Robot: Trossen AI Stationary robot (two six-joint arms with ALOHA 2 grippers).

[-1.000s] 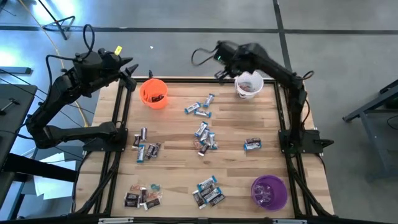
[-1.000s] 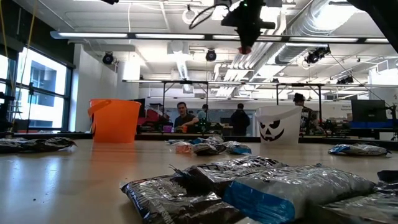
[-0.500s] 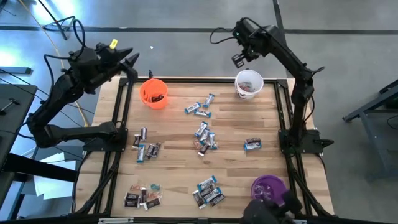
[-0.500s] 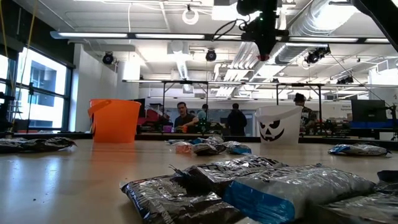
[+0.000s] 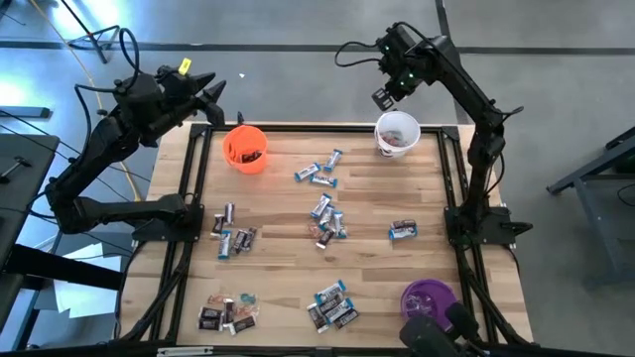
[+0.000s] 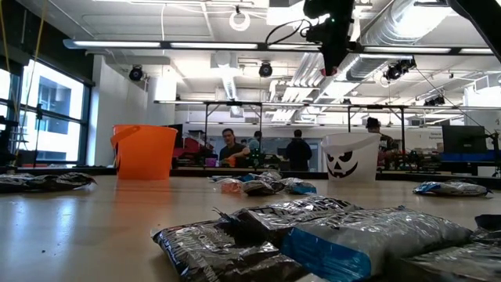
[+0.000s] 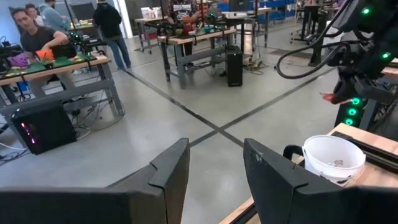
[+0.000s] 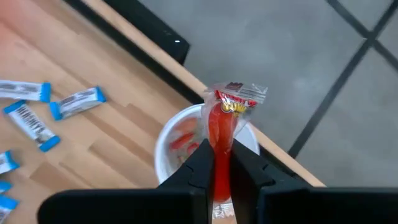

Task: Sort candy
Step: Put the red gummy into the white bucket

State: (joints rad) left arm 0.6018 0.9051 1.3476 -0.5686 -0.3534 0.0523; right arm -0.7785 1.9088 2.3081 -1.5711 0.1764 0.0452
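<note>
Right hand: raised above the far right corner of the counter, its 2 fingers pinched on a red candy in a clear wrapper; the wrapper's twisted end sticks out past the fingertips.
Below the right hand: the white cup sits under and slightly to one side of the candy in the right wrist view, with reddish pieces already inside.
Step in hand: dropping the red candy into the white cup, as I judge it.
How to do it well: centre the candy over the cup's mouth rather than its rim, come down closer before letting go, then part the fingers fully so the wrapper does not cling to a pad. The piece is light and long, so a high release could let it tip off the rim onto the floor beyond the counter edge.
Left hand: up beyond the far left corner near the orange cup, fingers apart and holding nothing.
Rest of the candy: blue-and-white and dark pieces lie in 6 or so loose groups across the counter.
Purple cup: at the near right corner.
</note>
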